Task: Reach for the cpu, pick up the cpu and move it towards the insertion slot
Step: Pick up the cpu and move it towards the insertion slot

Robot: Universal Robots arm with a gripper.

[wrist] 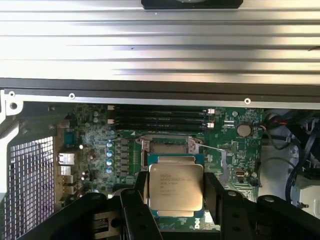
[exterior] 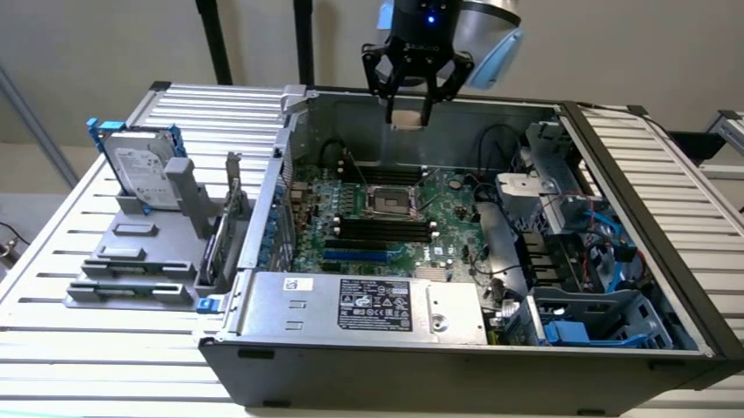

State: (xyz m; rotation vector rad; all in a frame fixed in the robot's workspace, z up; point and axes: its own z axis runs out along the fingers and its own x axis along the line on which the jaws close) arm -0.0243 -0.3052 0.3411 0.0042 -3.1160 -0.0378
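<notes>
The cpu (exterior: 406, 117) hangs in the air above the motherboard in the open computer case, its pale tan side showing in the exterior view. My gripper (exterior: 407, 119) is shut on it, one black finger on each side. In the wrist view the cpu (wrist: 176, 186) shows its silver-grey printed top between my two dark fingers (wrist: 141, 192), with my gripper (wrist: 176, 194) centred on it. The insertion slot (exterior: 389, 202), a square socket with a shiny metal frame and dark centre, lies on the green motherboard well below the chip. The insertion slot (wrist: 167, 145) appears just beyond the chip's far edge, partly covered by it.
Long black memory slots (exterior: 378, 228) run beside the socket. A silver power supply (exterior: 361, 305) fills the case front, and drive cages with cables (exterior: 570, 252) stand at the exterior view's right. A hard drive with blue rails (exterior: 142, 170) stands on a grey rack outside the case.
</notes>
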